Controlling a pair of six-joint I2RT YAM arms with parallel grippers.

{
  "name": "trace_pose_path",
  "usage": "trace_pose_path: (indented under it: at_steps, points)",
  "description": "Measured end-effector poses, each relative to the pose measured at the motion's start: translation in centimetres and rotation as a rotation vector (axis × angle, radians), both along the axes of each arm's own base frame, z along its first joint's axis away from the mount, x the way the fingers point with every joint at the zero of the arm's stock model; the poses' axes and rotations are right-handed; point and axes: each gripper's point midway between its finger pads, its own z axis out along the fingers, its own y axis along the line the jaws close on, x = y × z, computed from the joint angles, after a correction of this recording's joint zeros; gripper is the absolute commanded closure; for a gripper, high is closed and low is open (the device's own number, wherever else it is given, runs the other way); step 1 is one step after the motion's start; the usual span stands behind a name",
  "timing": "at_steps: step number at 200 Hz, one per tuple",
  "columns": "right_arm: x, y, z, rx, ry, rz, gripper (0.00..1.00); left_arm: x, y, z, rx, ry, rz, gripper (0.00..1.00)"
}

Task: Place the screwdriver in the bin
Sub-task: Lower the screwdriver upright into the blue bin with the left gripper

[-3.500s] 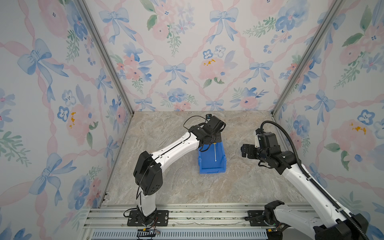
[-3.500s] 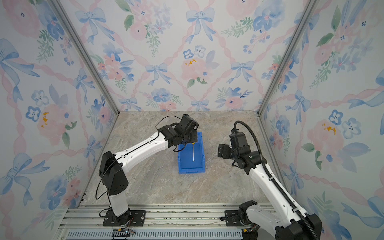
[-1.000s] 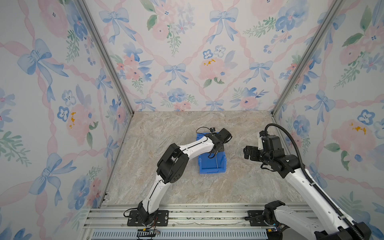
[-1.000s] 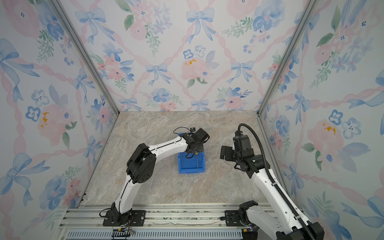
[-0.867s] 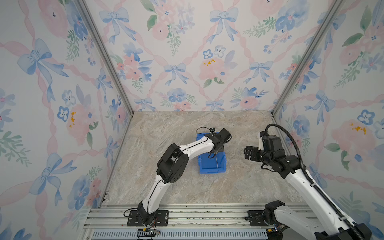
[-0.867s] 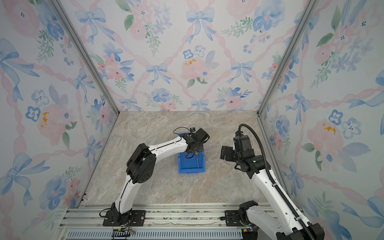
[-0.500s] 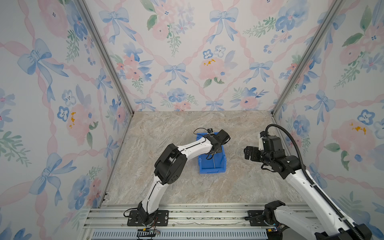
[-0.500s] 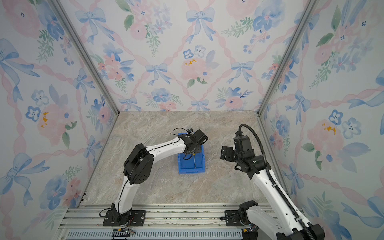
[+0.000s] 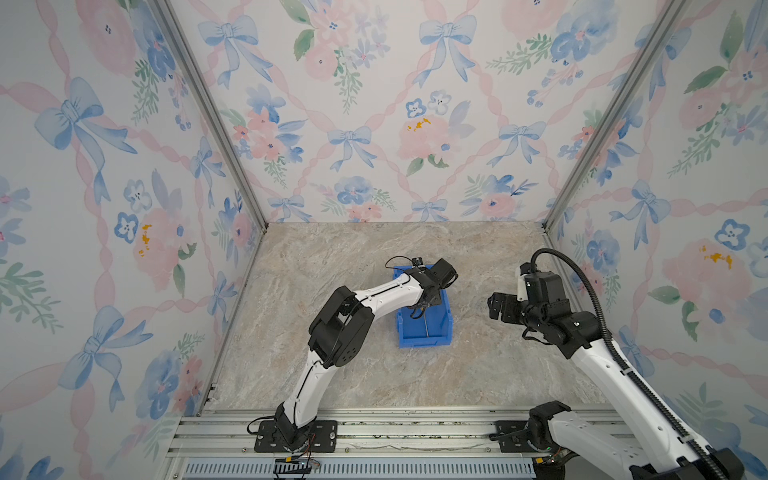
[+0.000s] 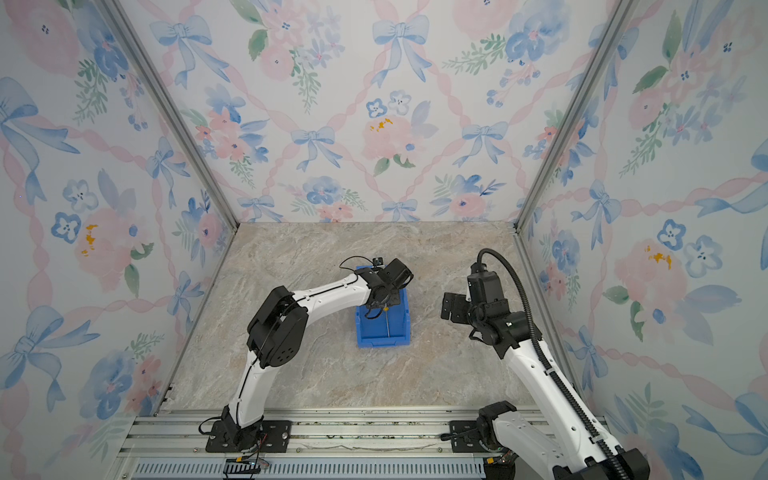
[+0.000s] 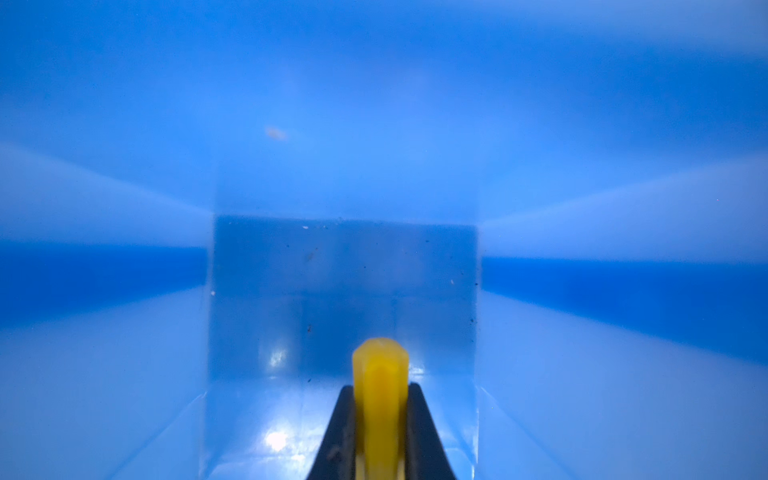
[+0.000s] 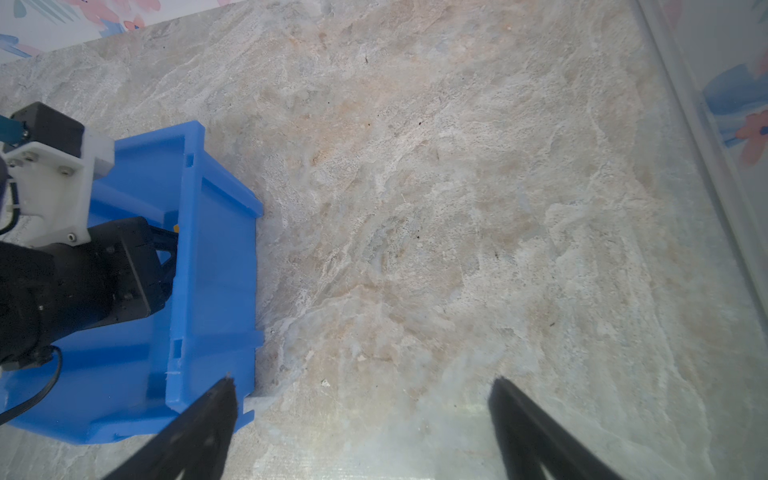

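Already inside the bin (image 9: 424,341): screwdriver (image 11: 380,374), in left gripper (image 11: 381,390)

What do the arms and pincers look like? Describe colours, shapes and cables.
Both arms have white link shells with bulky black joint housings. The left arm carries a thin black wire looping at its wrist; the right arm has a thick ribbed black hose arching over it. The left pincer and right pincer are slim, tapering and black.
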Motion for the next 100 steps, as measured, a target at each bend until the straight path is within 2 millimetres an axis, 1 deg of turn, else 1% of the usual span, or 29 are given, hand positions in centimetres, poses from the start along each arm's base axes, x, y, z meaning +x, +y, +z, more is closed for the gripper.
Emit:
trace_pose_path:
  at_steps: [15,52,100]
  points:
    - [-0.1,0.0,-0.1,0.000,0.000,0.000,0.03,-0.1,0.0,-0.4,0.004,0.008,-0.001,1.00]
    - [0.0,0.0,0.0,0.001,-0.003,0.000,0.03,-0.1,0.0,-0.8,0.008,0.015,-0.003,0.95]
    - [0.0,0.0,0.0,0.001,-0.004,0.001,0.03,-0.1,0.1,-1.1,0.011,0.018,-0.001,0.79]
